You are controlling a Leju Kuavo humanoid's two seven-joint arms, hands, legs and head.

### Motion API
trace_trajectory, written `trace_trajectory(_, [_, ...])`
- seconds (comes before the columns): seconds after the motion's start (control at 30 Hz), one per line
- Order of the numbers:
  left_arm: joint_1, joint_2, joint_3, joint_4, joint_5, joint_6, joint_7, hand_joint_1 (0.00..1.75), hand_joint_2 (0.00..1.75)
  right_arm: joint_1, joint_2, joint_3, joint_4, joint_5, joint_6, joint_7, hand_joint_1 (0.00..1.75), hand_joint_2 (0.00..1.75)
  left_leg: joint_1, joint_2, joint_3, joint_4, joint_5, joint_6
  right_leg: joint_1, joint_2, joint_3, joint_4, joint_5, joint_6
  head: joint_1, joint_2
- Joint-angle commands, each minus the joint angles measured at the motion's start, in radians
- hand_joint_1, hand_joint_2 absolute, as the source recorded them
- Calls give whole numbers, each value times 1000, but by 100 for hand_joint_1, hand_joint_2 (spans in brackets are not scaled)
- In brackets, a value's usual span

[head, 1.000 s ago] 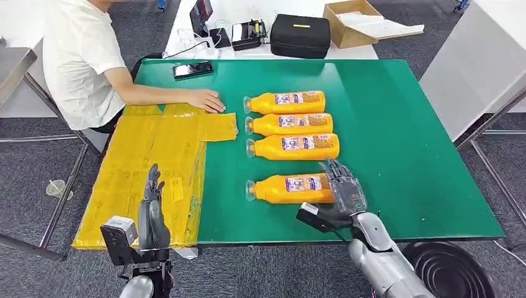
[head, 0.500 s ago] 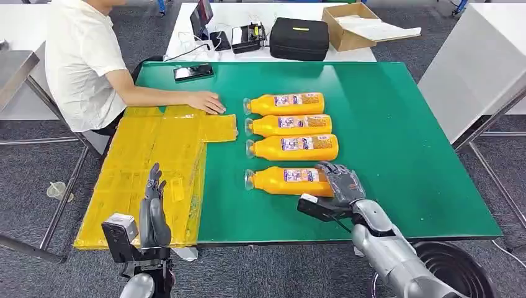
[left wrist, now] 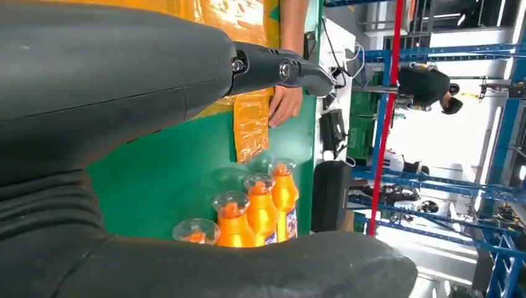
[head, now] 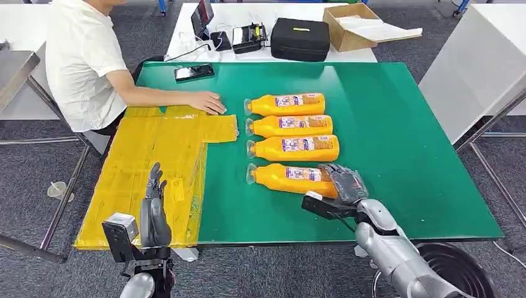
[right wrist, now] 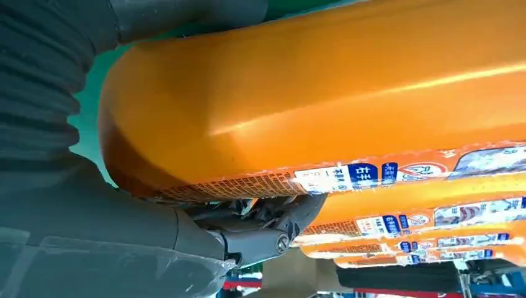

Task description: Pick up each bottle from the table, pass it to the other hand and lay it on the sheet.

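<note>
Head view: four orange bottles lying on their sides in a row on the green counter [head: 397, 155], clear caps toward the yellow sheet [head: 155, 167], each with a white, blue and red label too small to read. Nearest bottle [head: 291, 179] gripped at its base by the right hand [head: 346, 185], fingers wrapped over it, bottle tilted slightly. Three other bottles [head: 291, 127] side by side beyond it. Left hand [head: 153, 208] upright over the sheet's near edge, fingers straight and holding nothing. One person's hand [head: 208, 101] resting on the sheet's far corner. One phone [head: 193, 72] near the counter's far edge.

Left wrist view: four clear caps in a line, orange necks behind them.

Right wrist view: held bottle close up, fingers [right wrist: 273, 226] curled under it; label with blue blocks of Chinese characters, not legible.
</note>
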Motion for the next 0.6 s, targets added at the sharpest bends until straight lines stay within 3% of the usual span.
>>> trace_trajectory(0.03, [-15, 38, -92, 118, 177, -215, 144, 0, 0, 141, 127, -163, -114, -265, 23, -186, 175, 175, 2, -1, 4, -2, -1, -1, 3, -3, 7, -3, -1, -5, 0, 0])
trace_trajectory(0.2, [-28, 41, -139, 188, 146, -181, 104, 0, 0, 163, 190, -181, -213, -346, 30, -222, 175, 175, 1, 5, 2, -2, -2, -1, 1, 3, 11, -1, 0, -3, 0, 0])
trace_trajectory(0.23, [-31, 41, -144, 192, 145, -175, 106, 0, 175, 171, 201, -188, -234, -374, 36, -243, 175, 175, 1, 6, 3, -1, -3, -2, 2, 5, 11, 0, 0, -5, 0, 0])
trace_trajectory(0.4, [-37, 43, -158, 213, 150, -172, 117, 0, 175, 179, 241, -176, -295, -424, 55, -256, 171, 175, 1, 3, -2, -1, -2, -1, 2, 3, 7, 1, -1, -4, 0, 0])
trace_trajectory(0.57, [-55, 22, -145, 256, 167, -120, 132, 0, 175, 166, 290, -131, -334, -467, 86, -259, 148, 175, 1, 6, -4, 0, -3, -1, 2, 5, 6, 0, -1, -4, 0, 0])
trace_trajectory(0.6, [-61, 18, -146, 263, 162, -109, 128, 0, 175, 164, 299, -119, -341, -470, 88, -257, 150, 175, 0, 4, -6, 0, -1, -1, 1, 4, 3, 1, 0, -3, 0, 0])
